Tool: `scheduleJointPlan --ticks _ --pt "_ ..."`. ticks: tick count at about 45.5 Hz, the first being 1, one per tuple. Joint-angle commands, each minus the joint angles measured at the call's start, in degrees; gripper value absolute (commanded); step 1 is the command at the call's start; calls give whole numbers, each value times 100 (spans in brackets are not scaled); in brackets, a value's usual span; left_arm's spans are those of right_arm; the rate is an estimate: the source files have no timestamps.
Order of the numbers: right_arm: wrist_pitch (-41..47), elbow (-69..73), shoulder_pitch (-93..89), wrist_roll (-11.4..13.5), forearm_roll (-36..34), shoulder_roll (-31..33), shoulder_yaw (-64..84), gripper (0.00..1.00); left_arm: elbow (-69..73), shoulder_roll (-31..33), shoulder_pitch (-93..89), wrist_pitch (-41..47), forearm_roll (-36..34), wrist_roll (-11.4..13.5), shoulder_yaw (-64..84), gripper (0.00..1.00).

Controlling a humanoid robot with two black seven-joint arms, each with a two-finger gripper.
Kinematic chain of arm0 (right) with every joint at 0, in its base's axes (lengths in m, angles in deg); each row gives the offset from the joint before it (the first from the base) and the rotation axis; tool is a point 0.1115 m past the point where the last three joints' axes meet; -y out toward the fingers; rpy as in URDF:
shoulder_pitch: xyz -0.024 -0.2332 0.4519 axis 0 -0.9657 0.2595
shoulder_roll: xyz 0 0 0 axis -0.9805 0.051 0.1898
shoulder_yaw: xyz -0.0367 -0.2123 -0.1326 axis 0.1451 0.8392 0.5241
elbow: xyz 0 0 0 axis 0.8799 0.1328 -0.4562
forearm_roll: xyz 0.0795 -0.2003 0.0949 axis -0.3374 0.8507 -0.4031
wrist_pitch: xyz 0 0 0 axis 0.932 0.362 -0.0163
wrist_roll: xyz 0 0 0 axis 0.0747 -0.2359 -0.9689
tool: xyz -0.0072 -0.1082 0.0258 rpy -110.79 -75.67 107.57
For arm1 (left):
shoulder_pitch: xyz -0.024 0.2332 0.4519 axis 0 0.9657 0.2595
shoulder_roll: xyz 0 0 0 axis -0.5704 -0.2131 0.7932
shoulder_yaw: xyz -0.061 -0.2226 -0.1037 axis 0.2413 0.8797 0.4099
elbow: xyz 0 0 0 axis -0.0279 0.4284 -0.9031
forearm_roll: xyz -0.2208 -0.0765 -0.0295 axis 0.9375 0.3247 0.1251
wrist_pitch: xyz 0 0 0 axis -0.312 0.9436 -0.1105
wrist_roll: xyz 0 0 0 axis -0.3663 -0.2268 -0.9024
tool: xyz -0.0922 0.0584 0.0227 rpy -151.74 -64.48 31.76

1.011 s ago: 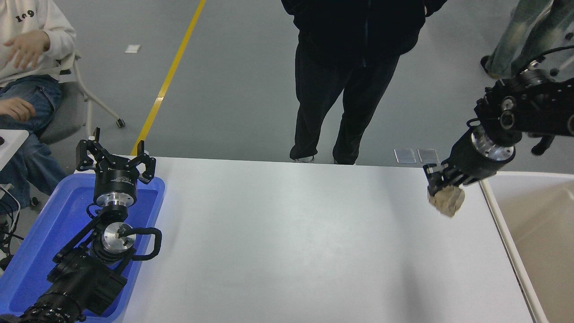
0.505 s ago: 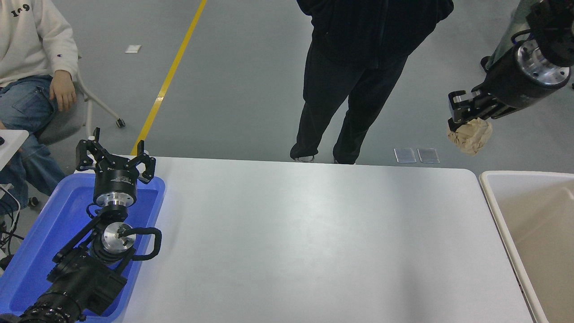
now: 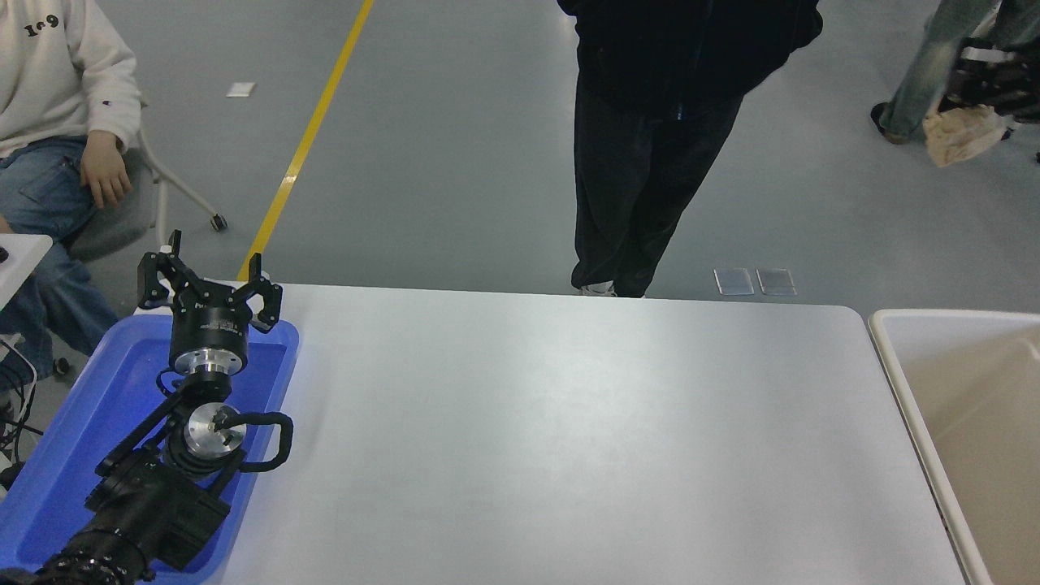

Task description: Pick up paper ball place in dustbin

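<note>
My right gripper (image 3: 967,101) is high at the picture's upper right edge, shut on the tan paper ball (image 3: 963,134), which hangs below its fingers, well above the table. The beige dustbin (image 3: 894,357) stands off the table's right end, below the ball; only its left part shows. My left gripper (image 3: 210,288) is parked at the lower left, open and empty, above the blue tray.
A blue tray (image 3: 57,455) lies under the left arm at the table's left end. A person in black (image 3: 658,138) stands at the far side. A seated person (image 3: 57,122) is at the upper left. Another person's legs (image 3: 926,65) are behind the right gripper.
My right gripper has risen and moved right with the paper ball, from well above the table's right end to high over the bin. The standing person has shifted right.
</note>
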Motion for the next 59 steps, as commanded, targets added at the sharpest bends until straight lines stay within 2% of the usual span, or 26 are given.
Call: scheduleJointPlan --ticks 1,8,15,25,32,47,59 --pt "-1069 -503 -1336 183 -886 490 -1260 0 0 0 0 0 2 0 0 99" --pt "-1579 -722 -2259 227 -894 639 -2104 0 0 0 0 0 -6 0 0 99" --pt "-1835 -1434 -3375 481 -912 446 -3255 0 0 0 0 0 2 0 0 99" --pt "-1923 -3824 -5265 728 -903 -608 -5022 0 0 0 0 0 2 0 0 99" --pt "-1966 -4607 -5907 728 -903 -1136 -5585 0 0 0 0 0 2 0 0 99" --pt "-2555 -4775 -6848 693 -912 -1769 -6429 0 0 0 0 0 2 0 0 99" --pt "-2758 -4766 -7278 666 -912 -2024 -7062 0 0 0 0 0 2 0 0 99"
